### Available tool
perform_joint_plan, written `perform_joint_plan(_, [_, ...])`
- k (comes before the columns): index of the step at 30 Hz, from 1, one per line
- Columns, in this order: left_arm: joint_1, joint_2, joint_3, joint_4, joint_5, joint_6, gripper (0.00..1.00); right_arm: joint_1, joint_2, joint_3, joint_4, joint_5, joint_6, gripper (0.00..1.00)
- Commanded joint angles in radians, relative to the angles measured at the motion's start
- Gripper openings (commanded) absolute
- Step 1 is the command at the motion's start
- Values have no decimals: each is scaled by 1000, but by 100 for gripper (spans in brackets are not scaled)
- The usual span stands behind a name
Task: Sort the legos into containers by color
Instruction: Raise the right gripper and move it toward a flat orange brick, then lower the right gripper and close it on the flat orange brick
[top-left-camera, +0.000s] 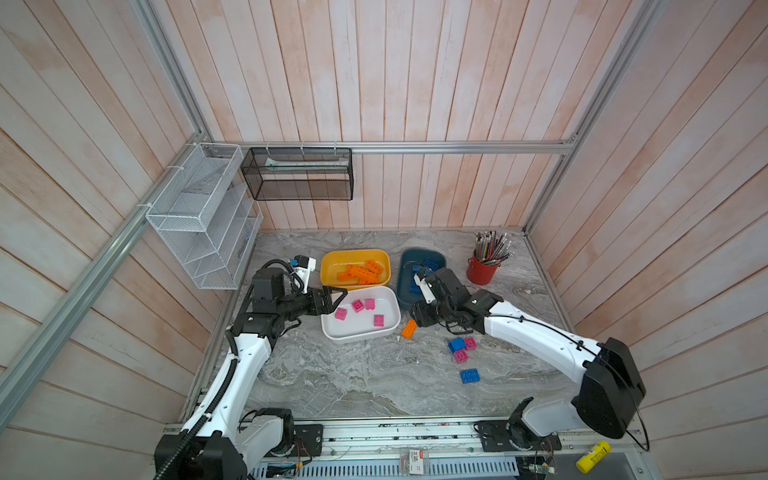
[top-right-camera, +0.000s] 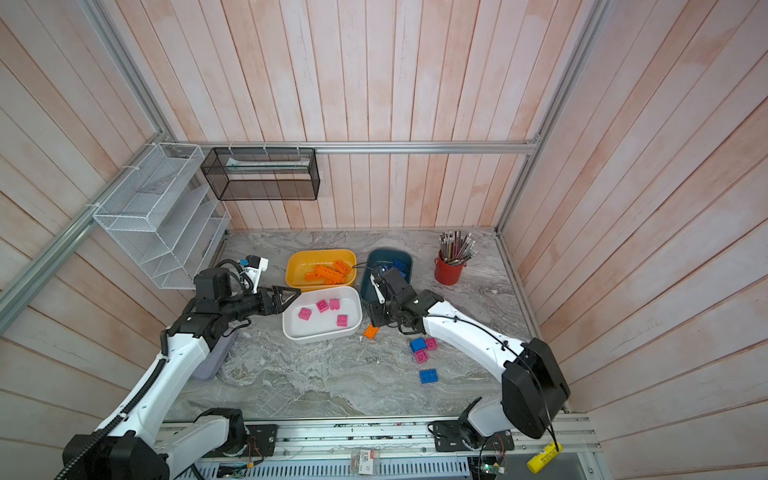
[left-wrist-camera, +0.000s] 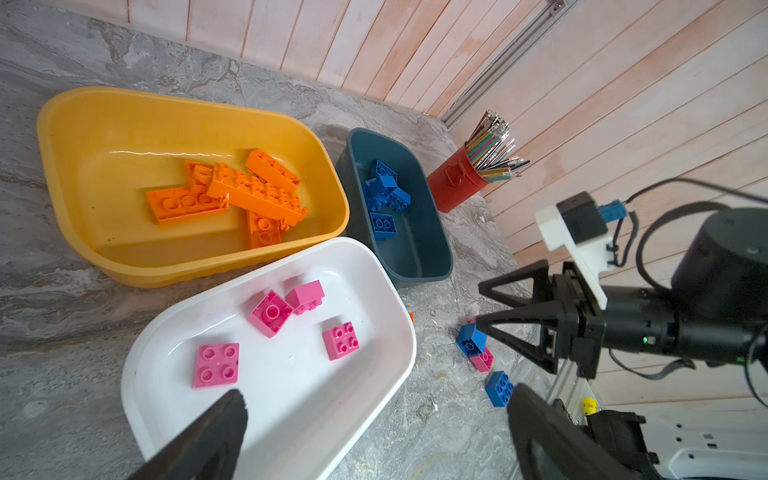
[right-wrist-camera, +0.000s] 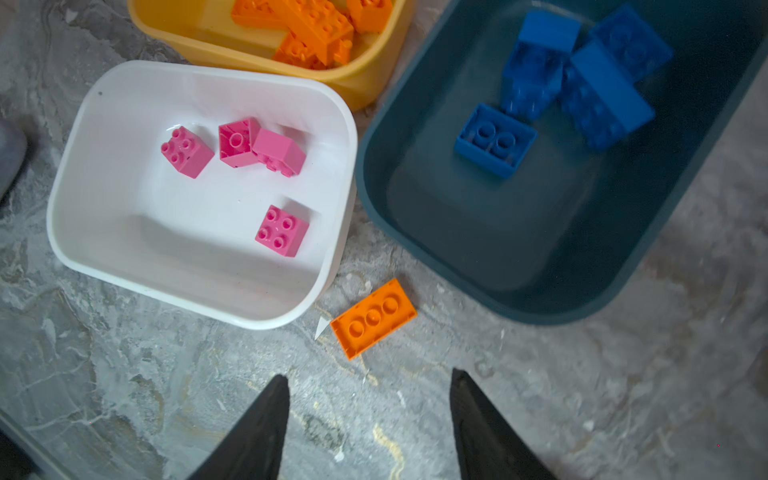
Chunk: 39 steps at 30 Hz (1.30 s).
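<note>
Grey marbled tabletop (top-left-camera: 374, 386), boxed in by pale wooden plank walls (top-left-camera: 415, 83). Three shallow tubs sit together toward the back. The yellow tub (top-left-camera: 332, 266) holds a heap of orange bricks (left-wrist-camera: 249, 195). The white tub (top-left-camera: 361, 332), nearer the front and touching it, holds four pink bricks (left-wrist-camera: 216, 365). The dark teal tub (top-left-camera: 403, 286), beside both, holds blue bricks (left-wrist-camera: 384, 185).

One loose orange brick (right-wrist-camera: 373, 318), oblong and lying studs down, rests on the table. It is just beside the white tub's front corner, between that tub and the teal one. The right gripper (right-wrist-camera: 370, 382) hangs low over the table with its two black fingers spread apart and nothing between them. The brick lies just ahead of its fingertips. The brick's long axis runs slantwise to the line joining the fingertips, so a wrist turn looks needed before the fingers can close squarely across its narrow sides.

The left gripper (top-left-camera: 338, 299), also spread wide and empty, sits at the far side of the white tub, so the right arm is clearly nearer. The yellow tub lies beyond the white one from this brick.

Further right, a blue brick (top-left-camera: 456, 345) and two pink ones huddle together, and another blue brick (top-left-camera: 469, 375) lies alone.
</note>
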<state>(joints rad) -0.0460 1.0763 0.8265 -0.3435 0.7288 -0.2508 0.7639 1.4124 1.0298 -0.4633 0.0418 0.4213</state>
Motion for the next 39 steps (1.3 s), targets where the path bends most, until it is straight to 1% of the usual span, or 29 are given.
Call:
perform_joint_plan(1, [5,0,5,27,23,11,99,32,-53,-80,55,109,304,63])
perform_joint_plan(3, [5,0,4,38,26,8,100,60,-45,-107,68,162,412,67])
perform_joint_plan(6, [5,6,2,54,35,5,100,78,24,-100,56,227,542,67])
perform_joint_plan(8, [5,6,3,57,38,6,100,80,80,-85,63,228,593,68])
perform_joint_plan(10, [4,1,1,57,36,12,100,83,138,-74,107,221,609,68])
perform_joint_plan(12, [5,-5,-3,54,32,20,100,83,190,-65,160,204,605,68])
perform_joint_plan(15, [5,-17,-10,45,20,29,100,83,271,-40,194,202,614,68])
perform_joint_plan(18, [4,-24,-12,43,21,30,100,83,337,9,166,216,626,67])
perform_joint_plan(21, [4,-24,-12,46,25,30,100,84,365,19,186,227,623,67])
perform_joint_plan(24, [4,-20,-12,50,29,28,100,84,405,40,151,238,621,66])
perform_joint_plan(28, [3,-11,-11,55,31,28,100,85,424,48,133,255,612,63])
perform_joint_plan(34, [3,2,-7,57,34,29,100,100,451,63,55,284,584,57])
perform_joint_plan(39, [3,11,-6,61,40,27,100,113,441,59,-17,314,551,56])
